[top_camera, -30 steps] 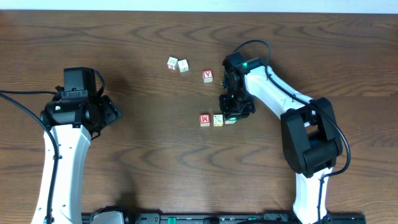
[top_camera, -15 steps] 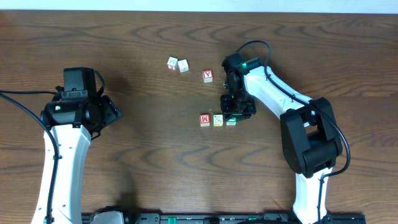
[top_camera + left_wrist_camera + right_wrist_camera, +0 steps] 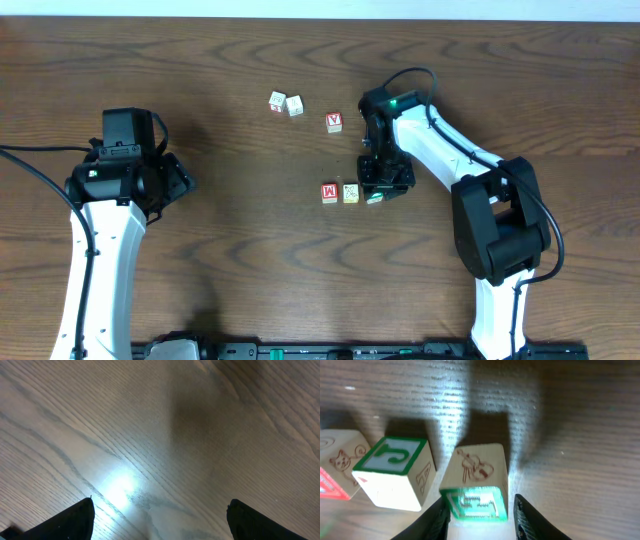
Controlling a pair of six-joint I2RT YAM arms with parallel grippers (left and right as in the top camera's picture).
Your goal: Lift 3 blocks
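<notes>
Three blocks stand in a row on the table: a red-faced block with a white M point(image 3: 329, 193), a pale cream block point(image 3: 351, 193) and a green-faced block point(image 3: 374, 198). My right gripper point(image 3: 386, 180) hangs over the green one and partly hides it. In the right wrist view the green-faced block point(image 3: 475, 485) rests on the wood between the jaws of the right gripper point(image 3: 481, 512), which stand open with a gap showing on the right side. Beside it sit the cream block point(image 3: 395, 472) and the M block point(image 3: 340, 470). My left gripper point(image 3: 160, 525) is open over bare wood.
Two pale blocks point(image 3: 277, 101) point(image 3: 294, 105) lie together farther back. A red-faced block with a letter point(image 3: 334, 122) sits just behind the right gripper. The left arm point(image 3: 130, 170) stays at the table's left side.
The right gripper's jaws have widened around the green-faced block, and the gripper has shifted slightly toward the table's front. The left arm has not moved.
</notes>
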